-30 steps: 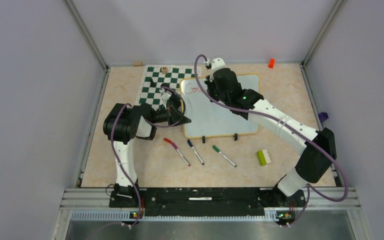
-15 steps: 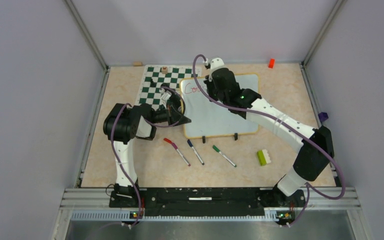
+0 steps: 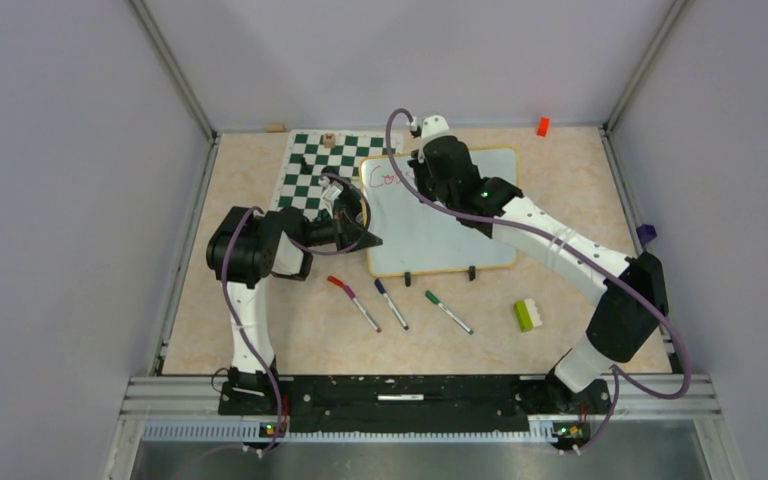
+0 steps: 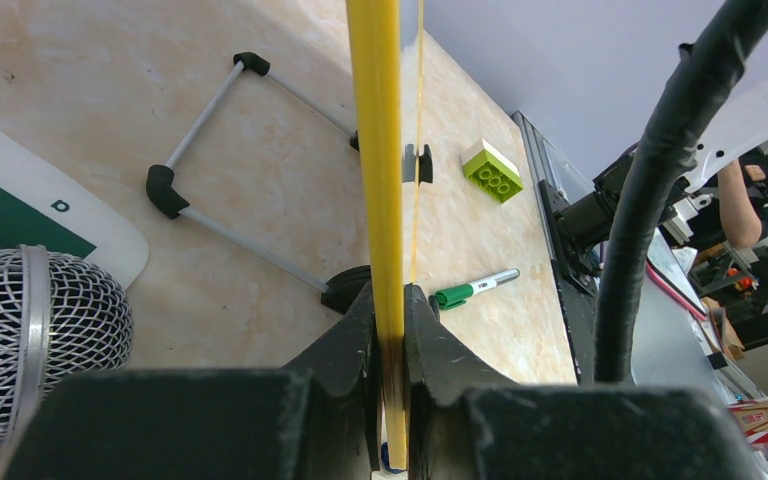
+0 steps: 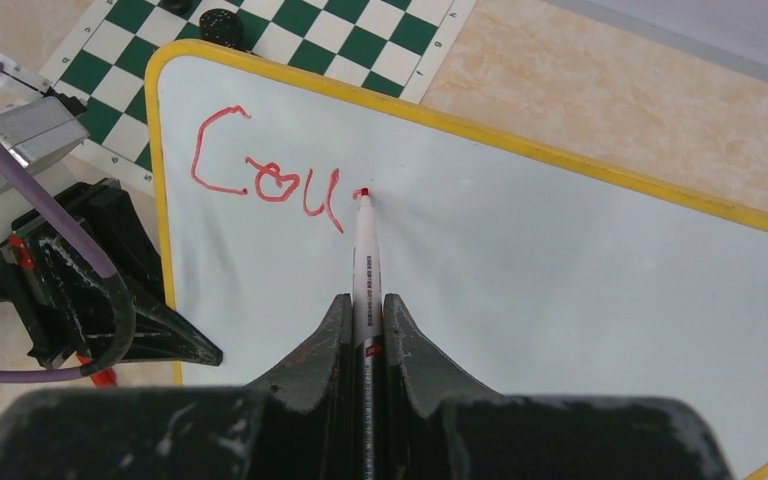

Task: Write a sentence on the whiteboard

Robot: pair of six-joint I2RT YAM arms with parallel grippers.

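The whiteboard (image 5: 560,300) is glossy white inside a yellow-orange rim. The sentence (image 5: 265,180) is red script reading "Cou". The marker (image 5: 365,262) has a white barrel and a red tip, and the right pincer (image 5: 365,300) is black. At 10 o'clock from the board, the chessboard mat (image 3: 310,172) shows green-and-white checks. The desk (image 3: 290,330) is mottled peach-beige. At 6 o'clock lie a red-capped pen (image 3: 352,300), a blue-capped pen (image 3: 391,303) and a green-capped pen (image 3: 448,311). At 5 o'clock is a lime-green brick (image 4: 491,170).

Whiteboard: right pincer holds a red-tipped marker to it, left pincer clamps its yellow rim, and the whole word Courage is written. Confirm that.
Wrong on the writing: the right wrist view shows the sentence reads only "Cou" on the whiteboard. The rest stands: the right pincer holds the red-tipped marker to it, and the left pincer clamps the yellow rim.
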